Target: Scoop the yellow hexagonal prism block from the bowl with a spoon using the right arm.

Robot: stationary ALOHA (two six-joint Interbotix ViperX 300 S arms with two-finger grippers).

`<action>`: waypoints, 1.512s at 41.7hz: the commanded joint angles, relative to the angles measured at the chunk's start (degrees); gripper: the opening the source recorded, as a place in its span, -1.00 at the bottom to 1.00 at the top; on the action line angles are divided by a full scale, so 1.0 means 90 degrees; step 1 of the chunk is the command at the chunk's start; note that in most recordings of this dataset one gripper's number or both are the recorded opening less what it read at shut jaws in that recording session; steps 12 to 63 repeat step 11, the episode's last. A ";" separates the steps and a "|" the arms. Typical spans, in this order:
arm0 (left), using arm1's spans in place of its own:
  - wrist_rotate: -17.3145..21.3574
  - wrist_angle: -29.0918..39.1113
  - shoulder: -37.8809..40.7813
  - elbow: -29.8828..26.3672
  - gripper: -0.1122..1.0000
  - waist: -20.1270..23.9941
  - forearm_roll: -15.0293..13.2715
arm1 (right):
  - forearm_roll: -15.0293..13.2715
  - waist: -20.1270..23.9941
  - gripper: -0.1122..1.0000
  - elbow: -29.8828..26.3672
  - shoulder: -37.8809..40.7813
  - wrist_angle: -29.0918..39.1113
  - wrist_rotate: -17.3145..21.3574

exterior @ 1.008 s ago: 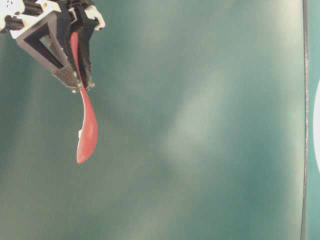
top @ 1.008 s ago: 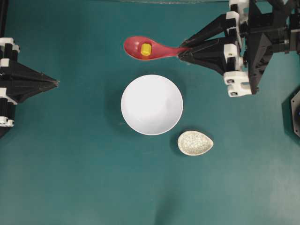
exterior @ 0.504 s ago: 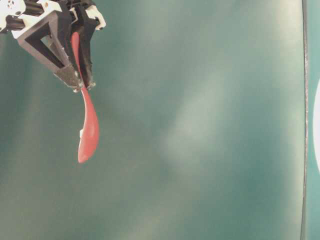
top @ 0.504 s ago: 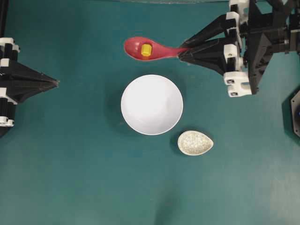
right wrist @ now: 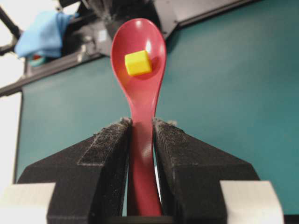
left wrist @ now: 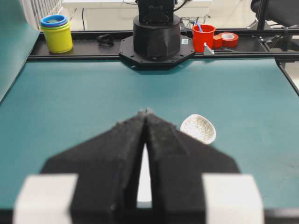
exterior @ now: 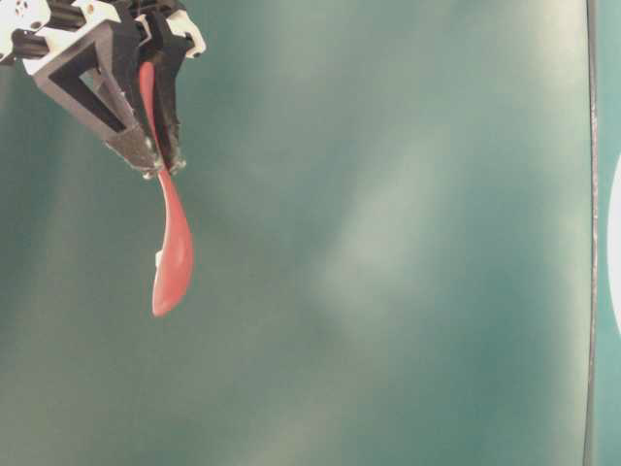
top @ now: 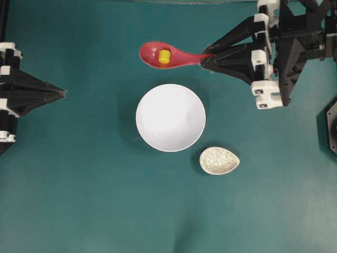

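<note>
Open mat (top: 79, 184) around bowl (top: 170, 117), speckled dish (top: 219, 161) just beside.

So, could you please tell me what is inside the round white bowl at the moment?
Nothing visible: the round glossy white bowl looks empty from overhead. The small yellow plastic block sits in the pink-red spoon. No part of the bowl's inside is covered.

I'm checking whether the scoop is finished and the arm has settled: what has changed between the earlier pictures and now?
Nothing visibly changed. The right claw stays shut on the spoon handle, held beyond the bowl, with the yellow hexagonal prism block resting in the scoop. The bowl is empty, the small speckled dish sits beside it, and the left claw remains shut at the left edge.
</note>
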 commanded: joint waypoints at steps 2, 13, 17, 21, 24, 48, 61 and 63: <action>0.0010 -0.0039 0.0029 -0.0117 -0.80 0.0020 0.0020 | 0.0000 0.0010 -0.40 -0.0049 -0.0068 -0.0029 0.0000; 0.0010 -0.0020 0.0039 -0.0127 -0.80 0.0020 0.0020 | -0.0010 0.0010 -0.40 -0.0049 -0.0059 -0.0029 0.0000; 0.0010 -0.0020 0.0039 -0.0127 -0.80 0.0020 0.0020 | -0.0010 0.0010 -0.40 -0.0049 -0.0059 -0.0029 0.0000; 0.0010 -0.0020 0.0039 -0.0127 -0.80 0.0020 0.0020 | -0.0010 0.0010 -0.40 -0.0049 -0.0059 -0.0029 0.0000; 0.0010 -0.0020 0.0039 -0.0127 -0.80 0.0020 0.0020 | -0.0010 0.0010 -0.40 -0.0049 -0.0059 -0.0029 0.0000; 0.0010 -0.0020 0.0039 -0.0127 -0.80 0.0020 0.0020 | -0.0010 0.0010 -0.40 -0.0049 -0.0059 -0.0029 0.0000; 0.0010 -0.0020 0.0039 -0.0127 -0.80 0.0020 0.0020 | -0.0010 0.0010 -0.40 -0.0049 -0.0059 -0.0029 0.0000; 0.0010 -0.0020 0.0039 -0.0127 -0.80 0.0020 0.0020 | -0.0010 0.0010 -0.40 -0.0049 -0.0059 -0.0029 0.0000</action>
